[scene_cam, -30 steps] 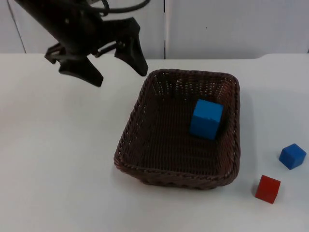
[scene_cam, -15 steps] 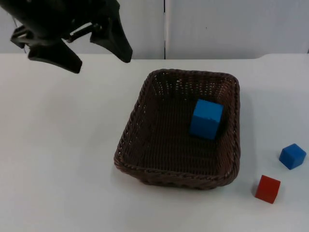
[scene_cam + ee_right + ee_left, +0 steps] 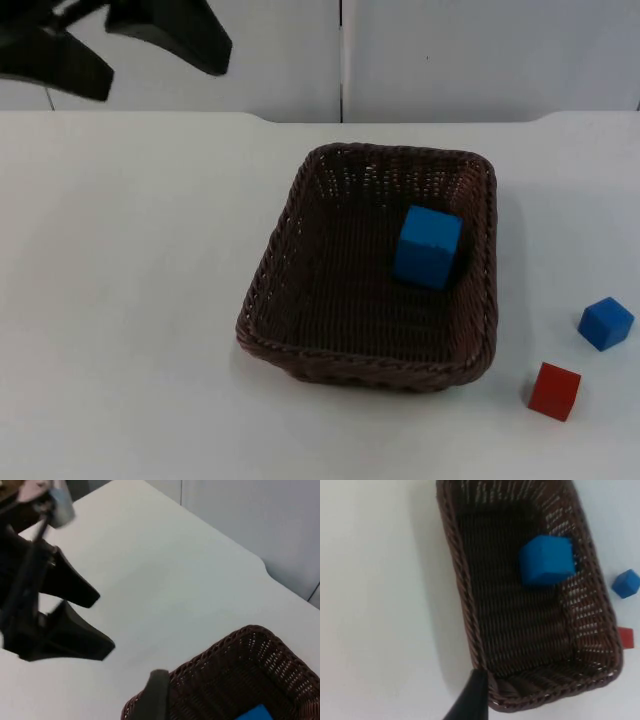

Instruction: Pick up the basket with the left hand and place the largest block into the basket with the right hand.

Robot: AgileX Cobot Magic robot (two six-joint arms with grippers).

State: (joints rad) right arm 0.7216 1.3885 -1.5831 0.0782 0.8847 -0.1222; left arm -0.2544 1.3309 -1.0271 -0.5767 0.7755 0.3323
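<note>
The brown wicker basket (image 3: 262,300) rests on the white table near the middle. Inside it, toward the right wall, stands the largest block, a big blue cube (image 3: 428,246). The left wrist view looks down on the same basket (image 3: 465,600) and blue cube (image 3: 546,560). My left gripper (image 3: 160,78) is open and holds nothing, raised at the far left by the partition wall, well away from the basket. The right wrist view takes in the left gripper (image 3: 105,622) and the basket's rim (image 3: 220,652) from above. My right gripper hangs out of sight of the top view.
A small blue block (image 3: 605,322) and a red block (image 3: 554,389) lie on the table to the right of the basket; they also appear as the small blue block (image 3: 626,583) and the red block (image 3: 626,637) in the left wrist view.
My open left gripper has drawn back up and to the left, away from the basket's far-left corner. Basket and blocks have not moved.
</note>
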